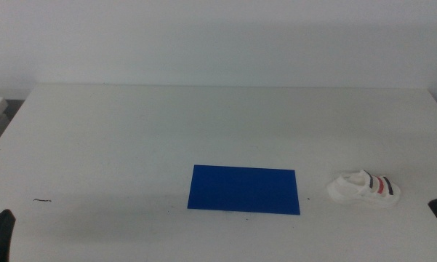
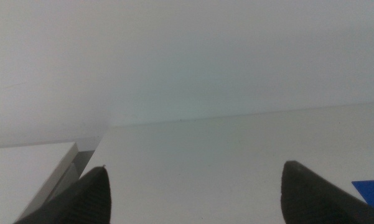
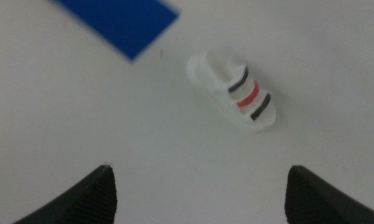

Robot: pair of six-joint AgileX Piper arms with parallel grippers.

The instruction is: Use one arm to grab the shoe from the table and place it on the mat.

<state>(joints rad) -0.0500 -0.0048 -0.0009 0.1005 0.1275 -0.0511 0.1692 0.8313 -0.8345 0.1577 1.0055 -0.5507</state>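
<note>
We see the white shoe (image 1: 364,189), black and red stripes, upright on the table (image 1: 131,145), at 3 o'clock of the flat blue mat (image 1: 244,190), apart.

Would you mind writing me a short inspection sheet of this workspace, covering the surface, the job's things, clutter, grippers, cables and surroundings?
Surface: white table, flat, with a few small dark specks, one short dark mark near the left front.
Job's things: blue mat lying flat at centre front; white shoe with black and red stripes on the table to the mat's right, apart from it, not yet on it.
Clutter: nothing seen.
Grippers: left gripper waiting at the bottom left corner of the middle view, jaws apart, empty; right gripper at the right edge, jaws apart, empty, above the table short of the shoe.
Cables: nothing seen.
Surroundings: plain pale wall behind the table.
</note>
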